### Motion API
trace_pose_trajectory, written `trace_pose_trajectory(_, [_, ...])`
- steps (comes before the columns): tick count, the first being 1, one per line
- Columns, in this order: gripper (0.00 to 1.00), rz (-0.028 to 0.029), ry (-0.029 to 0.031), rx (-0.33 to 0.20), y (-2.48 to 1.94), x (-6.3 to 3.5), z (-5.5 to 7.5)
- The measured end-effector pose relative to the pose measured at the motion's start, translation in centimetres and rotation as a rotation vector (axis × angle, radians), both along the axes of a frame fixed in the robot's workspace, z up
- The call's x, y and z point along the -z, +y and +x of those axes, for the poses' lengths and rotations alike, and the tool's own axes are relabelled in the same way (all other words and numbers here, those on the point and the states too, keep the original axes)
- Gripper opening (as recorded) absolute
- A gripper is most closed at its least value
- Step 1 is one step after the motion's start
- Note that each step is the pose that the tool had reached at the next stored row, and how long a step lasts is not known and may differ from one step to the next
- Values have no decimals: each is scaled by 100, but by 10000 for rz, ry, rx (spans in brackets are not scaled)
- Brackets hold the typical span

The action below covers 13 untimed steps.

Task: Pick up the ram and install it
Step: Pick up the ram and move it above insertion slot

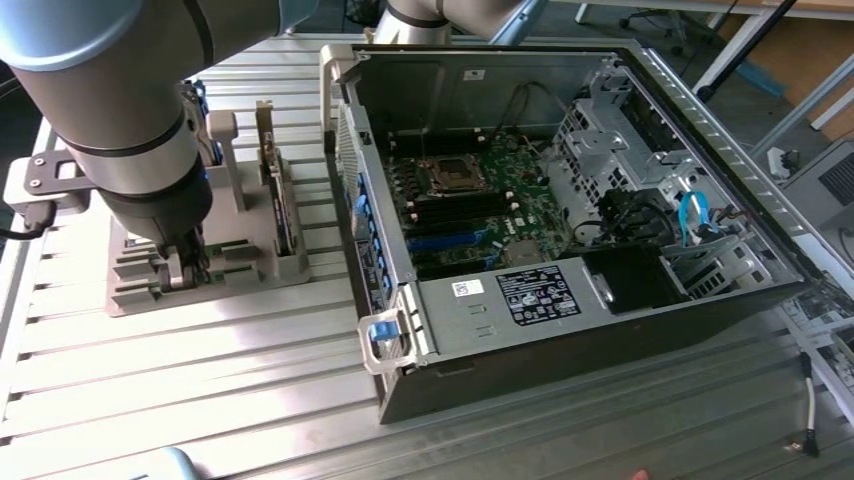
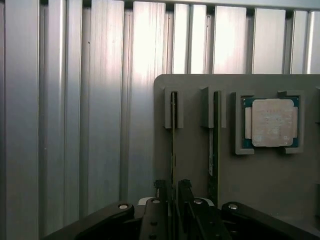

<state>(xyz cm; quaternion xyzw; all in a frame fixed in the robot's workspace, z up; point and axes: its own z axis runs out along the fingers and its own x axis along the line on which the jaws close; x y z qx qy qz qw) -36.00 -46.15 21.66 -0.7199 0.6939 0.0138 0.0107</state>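
- Wrist view is showing the ram (image 2: pixel 173 140) standing on edge in its slot in the holder (image 2: pixel 195 165), just beside a darker card (image 2: pixel 215 150) and near the processor (image 2: pixel 272 122).
- Claw (image 2: pixel 173 192) is sitting low over the ram, its fingers (image 2: pixel 161 200) standing apart on either side, gripping nothing as far as shows.
- Exterior view is placing the claw at the holder, well apart from the open case (image 1: pixel 441 90).
- Pick-up is not yet looking made; lifting the ram, carrying it and seating it in the board's slots (image 1: pixel 461 212) are all remaining.
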Motion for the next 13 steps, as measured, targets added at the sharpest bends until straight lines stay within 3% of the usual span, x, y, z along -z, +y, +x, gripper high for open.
trace_pose_trajectory(13, [24,1,-2,-1,20,6,0])
